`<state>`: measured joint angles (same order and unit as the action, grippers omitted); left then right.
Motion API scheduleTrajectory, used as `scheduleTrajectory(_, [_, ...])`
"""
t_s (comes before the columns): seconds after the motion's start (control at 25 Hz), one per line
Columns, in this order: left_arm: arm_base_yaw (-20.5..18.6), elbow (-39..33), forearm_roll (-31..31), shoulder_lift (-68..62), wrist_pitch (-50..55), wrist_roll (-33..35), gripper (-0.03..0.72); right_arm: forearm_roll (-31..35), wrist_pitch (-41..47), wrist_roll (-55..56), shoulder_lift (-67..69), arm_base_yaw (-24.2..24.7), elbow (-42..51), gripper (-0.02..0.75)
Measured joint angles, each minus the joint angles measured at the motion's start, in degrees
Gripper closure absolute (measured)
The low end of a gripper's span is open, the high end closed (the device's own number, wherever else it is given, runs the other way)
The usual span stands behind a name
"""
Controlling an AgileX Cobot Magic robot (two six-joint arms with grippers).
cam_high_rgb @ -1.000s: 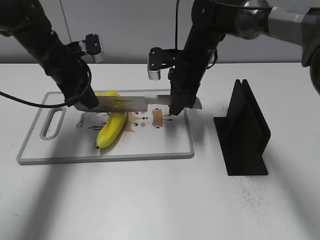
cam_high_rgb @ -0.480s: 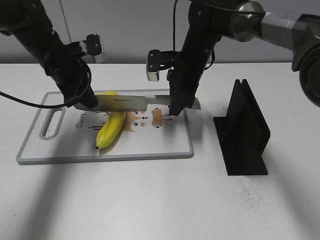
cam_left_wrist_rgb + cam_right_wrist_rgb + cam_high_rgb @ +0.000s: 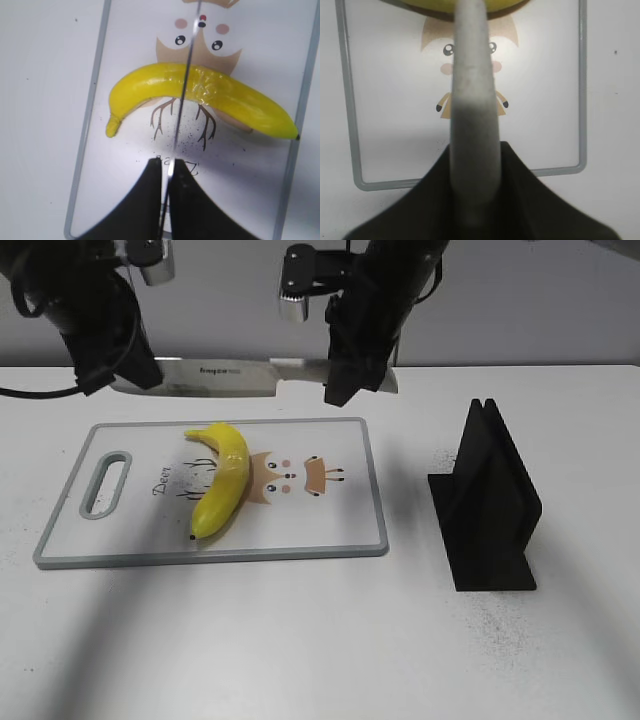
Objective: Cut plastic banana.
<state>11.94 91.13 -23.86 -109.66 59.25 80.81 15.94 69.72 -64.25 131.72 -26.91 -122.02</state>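
Both arms raised, knife point(image 3: 235, 375) held level above plastic banana point(image 3: 221, 478)

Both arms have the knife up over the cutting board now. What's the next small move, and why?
Probably lift the steel kitchen knife higher. Both the left gripper and right gripper hold it level above the grey-rimmed cutting board, and the left wrist view shows its edge crossing the middle of the glossy yellow plastic banana, which looks uncut.

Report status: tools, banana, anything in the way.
Left tool shut on knife blade tip, right tool shut on handle; knife above board. Plastic banana whole on cutting board. Black stand off right, clear.
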Motion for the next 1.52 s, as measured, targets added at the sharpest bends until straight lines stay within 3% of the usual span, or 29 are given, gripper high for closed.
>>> scheduleTrajectory(0.32, [0.0,0.0,-2.2,6.1,1.7,0.0,0.681,0.0,0.8,-0.1,-5.1,-0.1,0.0,0.573])
scheduleTrajectory(0.44, [-0.1,0.0,-2.6,6.1,2.1,-0.3,0.638,0.1,1.1,-0.1,-5.1,-0.1,0.0,0.573])
scheduleTrajectory(0.52, [-0.2,0.0,-3.1,6.1,1.8,-0.9,0.561,0.6,1.1,0.2,-5.1,-0.1,0.0,0.574])
scheduleTrajectory(0.72, [-0.3,0.0,-7.5,6.2,1.6,-1.2,0.233,0.6,1.1,1.0,-5.1,0.0,0.0,0.577])
scheduleTrajectory(0.8, [-0.3,0.0,-10.0,6.3,1.3,-1.5,0.137,0.6,1.1,1.6,-5.1,0.0,0.0,0.578])
scheduleTrajectory(0.88, [-0.3,0.0,-10.8,6.8,-0.3,-3.9,0.087,0.3,0.8,2.1,-5.1,0.0,0.0,0.579])
scheduleTrajectory(1.0, [-0.6,-0.1,-10.1,8.4,-4.4,-10.8,0.068,-1.0,0.8,5.1,-5.1,0.0,0.0,0.579])
scheduleTrajectory(1.12, [-1.6,-0.1,-6.4,11.2,-6.6,-20.5,0.065,-1.2,0.8,17.9,-5.2,0.0,0.0,0.579])
scheduleTrajectory(1.24, [-2.7,-0.1,1.8,14.1,-7.0,-32.9,0.065,-4.3,0.8,32.4,-6.4,0.1,0.0,0.579])
scheduleTrajectory(1.36, [-4.3,-0.1,9.4,16.8,-6.1,-45.7,0.067,-7.8,0.8,40.0,-8.6,0.1,0.0,0.579])
scheduleTrajectory(1.52, [-7.1,-0.1,15.2,19.2,-0.2,-60.4,0.076,-9.7,0.8,50.5,-11.4,0.2,0.1,0.579])
